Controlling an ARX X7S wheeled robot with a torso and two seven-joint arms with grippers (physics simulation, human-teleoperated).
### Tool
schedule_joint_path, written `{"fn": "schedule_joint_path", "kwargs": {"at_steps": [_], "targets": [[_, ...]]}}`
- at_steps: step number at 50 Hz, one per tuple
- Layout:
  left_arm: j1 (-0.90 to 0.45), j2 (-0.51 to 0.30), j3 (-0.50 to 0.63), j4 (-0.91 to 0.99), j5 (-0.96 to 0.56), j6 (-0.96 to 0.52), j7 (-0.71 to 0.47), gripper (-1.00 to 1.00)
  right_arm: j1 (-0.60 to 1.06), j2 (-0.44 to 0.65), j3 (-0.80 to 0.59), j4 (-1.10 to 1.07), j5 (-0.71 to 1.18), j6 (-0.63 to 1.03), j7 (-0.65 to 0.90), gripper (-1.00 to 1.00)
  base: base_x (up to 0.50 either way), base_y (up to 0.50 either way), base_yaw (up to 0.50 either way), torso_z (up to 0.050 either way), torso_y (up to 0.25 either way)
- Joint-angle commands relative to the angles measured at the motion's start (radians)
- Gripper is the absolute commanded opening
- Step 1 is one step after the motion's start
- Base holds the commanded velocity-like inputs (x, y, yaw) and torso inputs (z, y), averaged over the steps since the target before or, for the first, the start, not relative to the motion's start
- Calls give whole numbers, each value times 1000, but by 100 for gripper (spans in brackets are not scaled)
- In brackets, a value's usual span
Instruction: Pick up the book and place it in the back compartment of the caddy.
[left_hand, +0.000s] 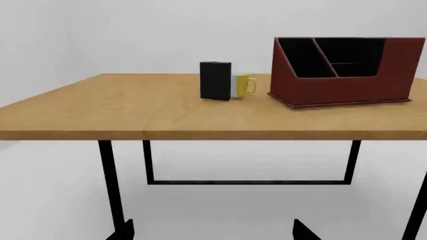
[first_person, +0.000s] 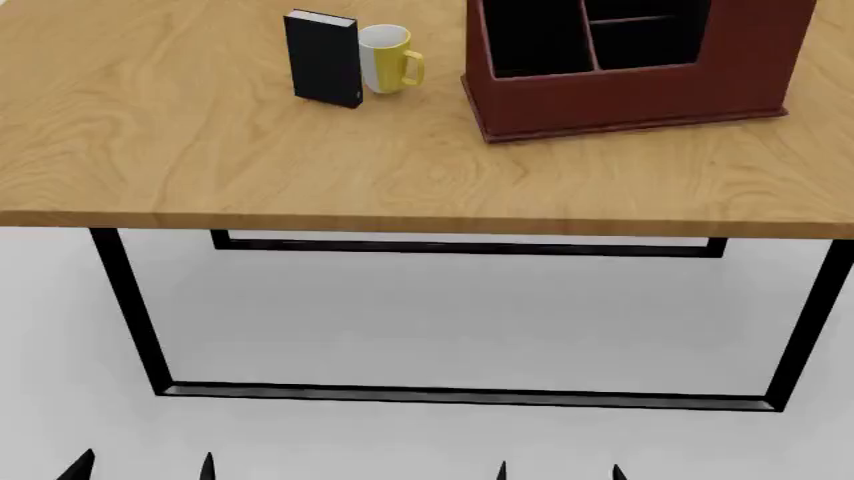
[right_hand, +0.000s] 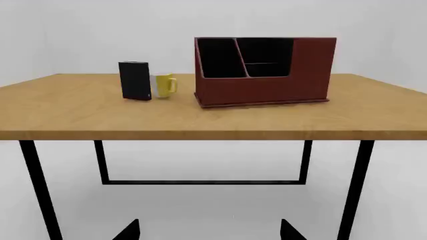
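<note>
Bare white room, wooden table (first_person: 200, 150) on black legs; task judged not yet begun.

Nearest, only the dark fingertips of both grippers are seen, low and well short of the table edge: left gripper (first_person: 142, 468), right gripper (first_person: 558, 470). In each pair the tips stand apart with nothing between them, so both are read as spread and empty. Further in, the book (first_person: 322, 58) is seen upright on the tabletop, untouched, with the yellow mug (first_person: 388, 57) just beside it; contact between the two cannot be told. Beyond and toward the robot's right, the caddy (first_person: 627, 95) stands well apart from the book. Its back compartment (right_hand: 261, 69), behind the thin reddish bar, shows only black lining. Everything is judged outstanding: approach, grasp, lift, carry, and lowering into that cell.
</note>
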Motion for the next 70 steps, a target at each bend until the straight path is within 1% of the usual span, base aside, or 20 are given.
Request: {"fn": "schedule_joint_path", "kwargs": {"at_steps": [1, 9, 11, 13, 14, 16, 26, 37, 46, 57, 60, 62, 64, 70], "targets": [[-4, -34, 42, -13, -8, 10, -42, 100, 4, 64, -77, 8, 64, -9, 76, 100, 0, 0, 0, 0, 0], [-19, -44, 54, -27, -59, 6, -70, 100, 17, 73, -99, 39, 62, -26, 87, 100, 0, 0, 0, 0, 0], [-17, -45, 49, -19, -96, 9, -59, 100, 17, 77, -100, 40, 67, -28, 88, 100, 0, 0, 0, 0, 0], [-19, -46, 43, -5, -118, -21, -69, 100, 16, 81, -102, 26, 70, -18, 91, 100, 0, 0, 0, 0, 0], [-13, -51, 48, 2, -136, 8, -46, 100, 15, 83, -104, 17, 73, -14, 89, 100, 0, 0, 0, 19, 0], [-21, -55, 52, 10, -129, -24, -65, 100, 15, 86, -105, 13, 71, -14, 95, 100, 0, 0, 0, 50, 0], [-26, -71, 76, 13, -145, -30, -71, 100, 23, 100, -120, 9, 71, -10, 115, 100, 0, 0, 0, 50, 0], [-27, -84, 84, 20, -163, -26, -87, 100, 20, 109, -132, -9, 79, -1, 135, 100, 0, 0, 0, 50, 0], [-17, -102, 111, 16, -152, 17, -85, 100, 8, 116, -139, -22, 85, -12, 149, 100, 0, 0, 0, 50, 0], [-14, -117, 115, 25, -163, 19, -102, 100, 3, 126, -150, -38, 93, -7, 161, 100, 0, 0, 0, 50, 0], [-12, -121, 115, 39, -170, 4, -108, 100, 1, 130, -153, -54, 93, 2, 166, 100, 0, 0, 0, 50, 0], [-22, -128, 110, 69, -178, -51, -121, 100, 1, 139, -151, -88, 87, 20, 175, 100, 0, 0, 0, 40, 0], [-27, -141, 113, 92, -172, -64, -122, 100, 2, 147, -145, -126, 89, 48, 182, 100, 0, 0, 0, 3, 0], [-64, -166, 109, 167, -187, -169, -135, 100, 18, 175, -129, -240, 82, 133, 203, 100, 0, 0, 0, 0, 0]]}}
